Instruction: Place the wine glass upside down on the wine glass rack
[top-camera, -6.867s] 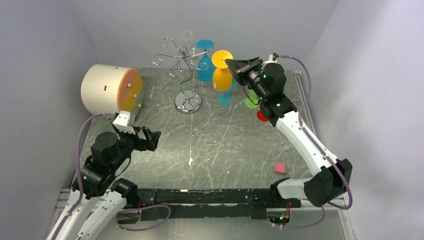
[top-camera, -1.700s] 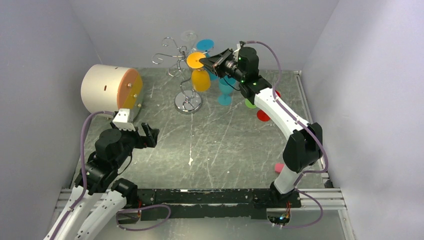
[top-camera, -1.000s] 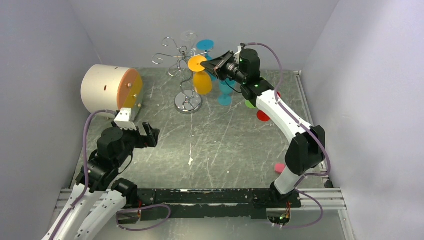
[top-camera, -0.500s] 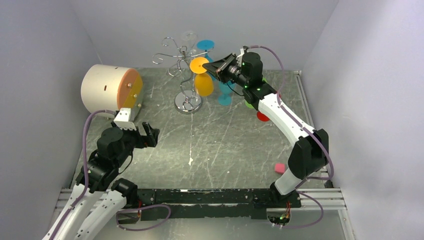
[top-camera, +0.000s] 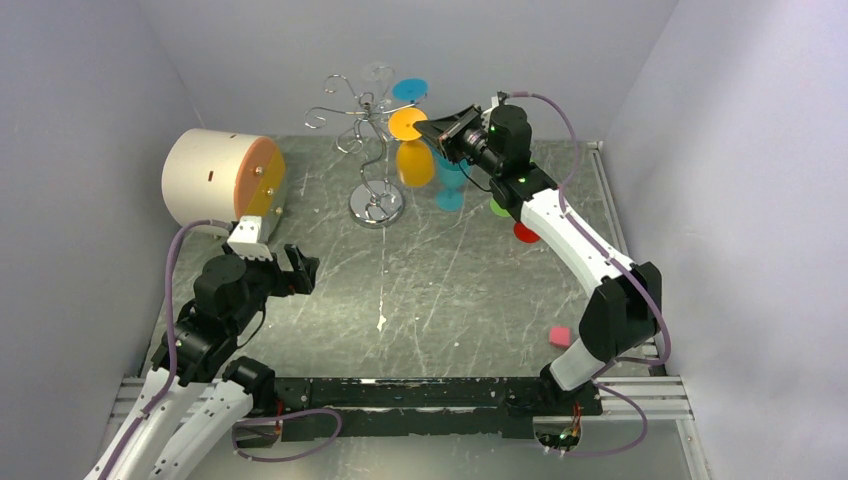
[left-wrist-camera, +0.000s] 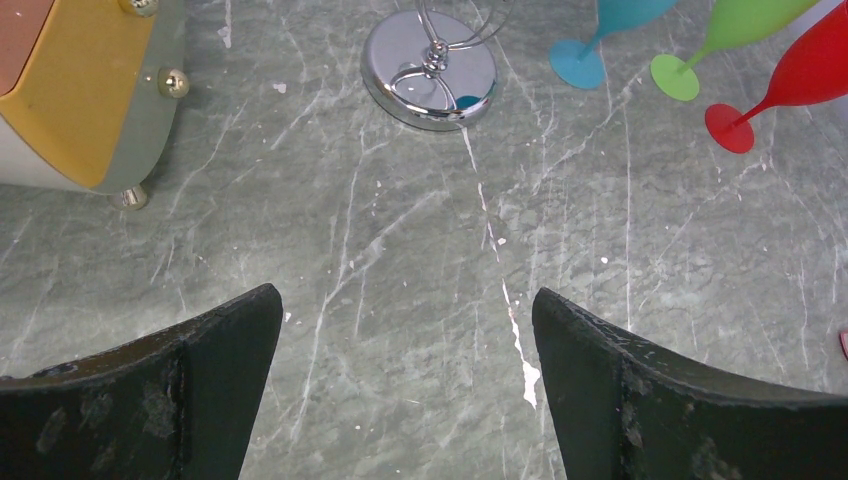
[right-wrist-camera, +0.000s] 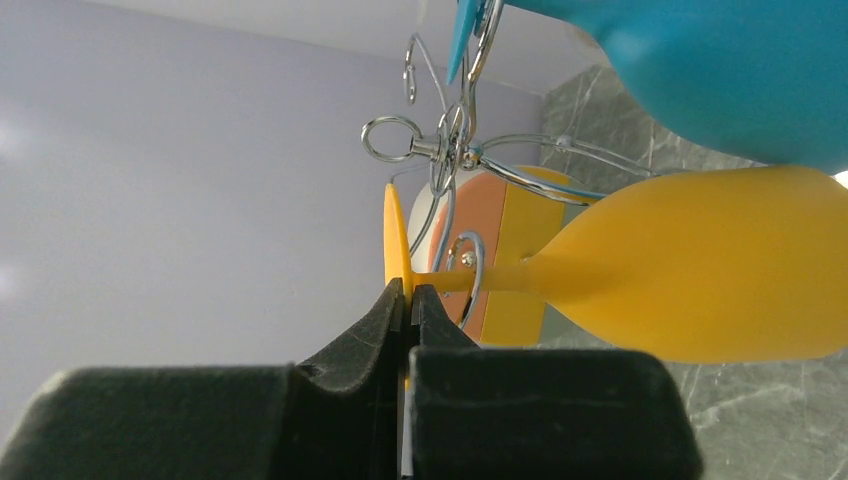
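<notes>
**Right arm.** The right claw (top-camera: 428, 127) is pressed together on the foot of the orange wine glass (top-camera: 413, 165). The glass hangs bowl-down just right of the wire rack (top-camera: 377, 205), above the worktop (top-camera: 450, 290).

**Change.** Over the last 2 seconds the glass has drifted slightly rightward, away from the rack's centre. This suggests the stem is being adjusted along 1 arm. The glass is not yet hung, since the pinch has not let go.

**Left arm.** The left claw (left-wrist-camera: 405, 310) is spread wide and idle.

**Views.** Only the right wrist view shows the stem crossing a curled loop (right-wrist-camera: 468, 270), beside a hanging blue glass (right-wrist-camera: 700, 70). The overhead view cannot resolve this, but gives the whole layout.
</notes>
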